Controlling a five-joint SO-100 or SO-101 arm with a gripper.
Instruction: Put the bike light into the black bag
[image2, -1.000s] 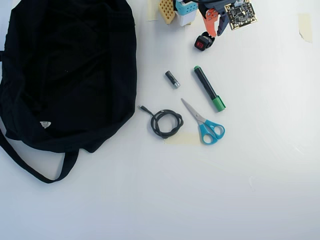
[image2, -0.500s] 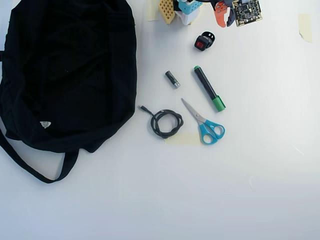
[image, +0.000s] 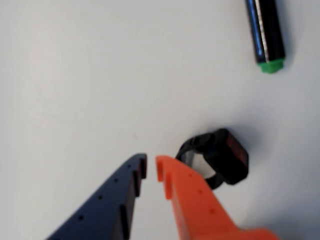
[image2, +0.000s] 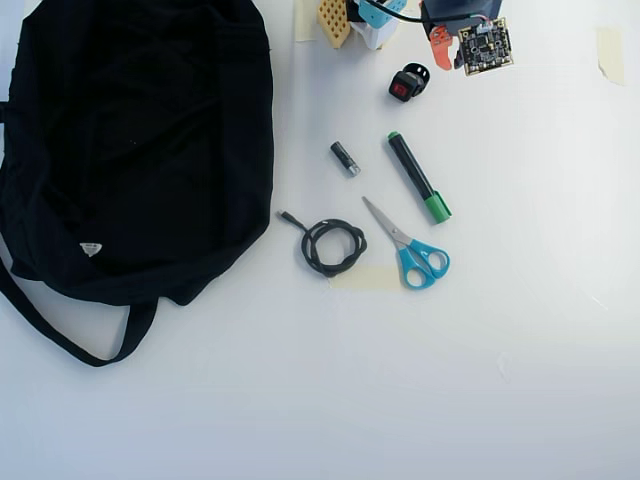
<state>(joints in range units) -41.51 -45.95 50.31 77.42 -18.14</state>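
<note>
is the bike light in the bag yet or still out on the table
Still out. The bike light lies on the white table, far right of the black bag in the overhead view, beside the empty gripper.

A hobby or lab bench setup was suggested. A plain white tabletop (image2: 300, 400) was seen from overhead, with tape patches (image2: 610, 52) stuck to it. A bare circuit board (image2: 486, 46) was mounted on the arm, and everyday items were laid out: scissors (image2: 412, 248), a marker (image2: 419, 178), a coiled cable (image2: 330, 246).
</note>
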